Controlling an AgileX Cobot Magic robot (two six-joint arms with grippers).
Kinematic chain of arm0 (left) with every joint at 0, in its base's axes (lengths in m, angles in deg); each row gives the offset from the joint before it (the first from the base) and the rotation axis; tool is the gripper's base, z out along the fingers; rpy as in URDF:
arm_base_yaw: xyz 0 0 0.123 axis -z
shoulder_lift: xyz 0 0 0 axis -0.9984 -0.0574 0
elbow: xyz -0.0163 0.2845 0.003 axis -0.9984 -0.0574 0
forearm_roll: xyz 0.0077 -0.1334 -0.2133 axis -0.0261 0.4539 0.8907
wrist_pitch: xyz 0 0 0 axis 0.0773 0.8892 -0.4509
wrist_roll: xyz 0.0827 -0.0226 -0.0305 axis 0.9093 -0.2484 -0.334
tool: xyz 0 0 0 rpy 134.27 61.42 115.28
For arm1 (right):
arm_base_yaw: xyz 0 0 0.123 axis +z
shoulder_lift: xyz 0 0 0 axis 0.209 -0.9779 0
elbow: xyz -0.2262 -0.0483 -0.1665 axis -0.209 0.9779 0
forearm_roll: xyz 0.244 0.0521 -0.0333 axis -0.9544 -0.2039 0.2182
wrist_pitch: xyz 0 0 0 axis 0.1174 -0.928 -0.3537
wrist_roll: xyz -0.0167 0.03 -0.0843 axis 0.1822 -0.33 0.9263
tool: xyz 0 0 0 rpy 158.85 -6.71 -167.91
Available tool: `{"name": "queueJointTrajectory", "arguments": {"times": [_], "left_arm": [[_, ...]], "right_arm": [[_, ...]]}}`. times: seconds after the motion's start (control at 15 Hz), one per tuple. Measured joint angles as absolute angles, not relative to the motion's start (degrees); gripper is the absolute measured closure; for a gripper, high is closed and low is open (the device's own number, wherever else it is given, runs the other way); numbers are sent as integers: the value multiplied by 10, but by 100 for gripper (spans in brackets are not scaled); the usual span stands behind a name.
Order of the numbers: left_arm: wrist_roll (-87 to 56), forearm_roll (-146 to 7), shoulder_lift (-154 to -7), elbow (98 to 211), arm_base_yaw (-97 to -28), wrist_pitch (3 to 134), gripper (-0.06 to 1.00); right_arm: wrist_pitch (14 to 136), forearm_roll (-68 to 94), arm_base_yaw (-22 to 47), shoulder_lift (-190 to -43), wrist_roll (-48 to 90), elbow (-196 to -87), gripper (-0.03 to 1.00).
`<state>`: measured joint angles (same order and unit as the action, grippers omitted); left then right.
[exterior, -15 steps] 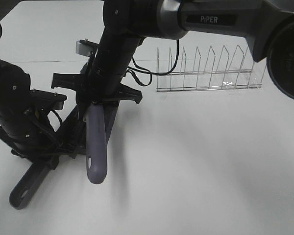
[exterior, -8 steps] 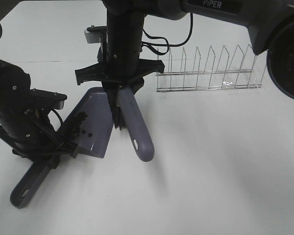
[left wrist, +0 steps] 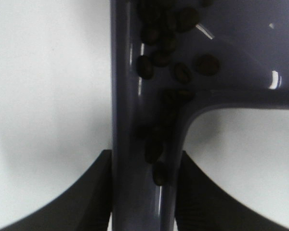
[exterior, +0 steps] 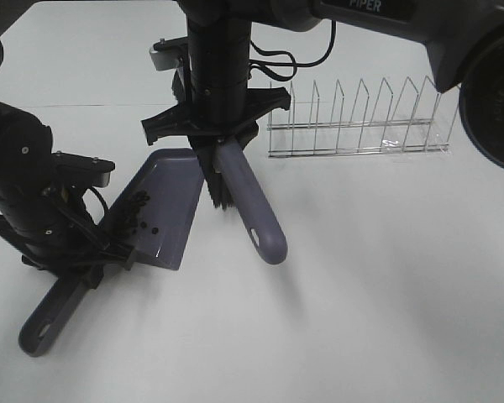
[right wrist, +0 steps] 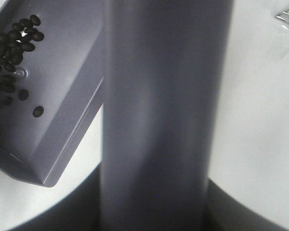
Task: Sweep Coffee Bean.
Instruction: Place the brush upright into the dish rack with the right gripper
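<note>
Exterior high view shows two arms over a white table (exterior: 386, 302). There is one dustpan (exterior: 172, 189), one brush (exterior: 254, 214) and one clear rack (exterior: 361, 134).

The dustpan lies left of centre, its handle running down toward the lower left corner. The left gripper (exterior: 97, 262) pinches that handle where it meets the pan. The beans (exterior: 139, 207) sit inside the pan as one small dark cluster near its left wall, with a few strays just right of it. They are too small here to count. Every bean that shows lies in the dustpan.

The right gripper (exterior: 220, 144) hangs at upper centre and clamps the brush near its head. The black bristles (exterior: 219, 191) point down just beside the pan's right edge. Whether they touch it cannot be told. The brush handle slants down to the right. The rack stands at upper right, well apart from the dustpan, with a row of upright dividers.

Left wrist view: the left gripper (left wrist: 144, 192) has two dark jaws pressed against either side of the dustpan (left wrist: 123, 96) handle. Roughly fifteen beans (left wrist: 156, 57) lie along the handle channel and into the pan.

Right wrist view: the right gripper (right wrist: 154, 207) squeezes the brush (right wrist: 164, 106) handle between two jaws. Beside it, the dustpan (right wrist: 67, 82) holds about two dozen beans (right wrist: 17, 41), with two lying apart from the cluster.
</note>
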<state>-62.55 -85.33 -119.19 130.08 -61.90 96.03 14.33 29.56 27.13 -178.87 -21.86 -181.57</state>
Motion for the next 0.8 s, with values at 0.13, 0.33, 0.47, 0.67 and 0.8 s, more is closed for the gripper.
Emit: {"name": "queueJointTrajectory", "arguments": {"times": [0.13,0.33,0.47,0.67,0.8], "left_arm": [[-626,-853,-1192,1301,-619,961,63],[-626,-853,-1192,1301,-619,961,63],[-626,-853,-1192,1301,-619,961,63],[-626,-853,-1192,1301,-619,962,63],[-626,-852,-1192,1301,-619,962,63]], "right_arm": [[144,278,265,-1770,-199,-1810,65],[144,216,223,-1718,-170,-1751,65],[144,201,184,-1681,-156,-1681,65],[143,200,133,-1635,-126,-1580,65],[143,200,103,-1615,-109,-1534,65]]}}
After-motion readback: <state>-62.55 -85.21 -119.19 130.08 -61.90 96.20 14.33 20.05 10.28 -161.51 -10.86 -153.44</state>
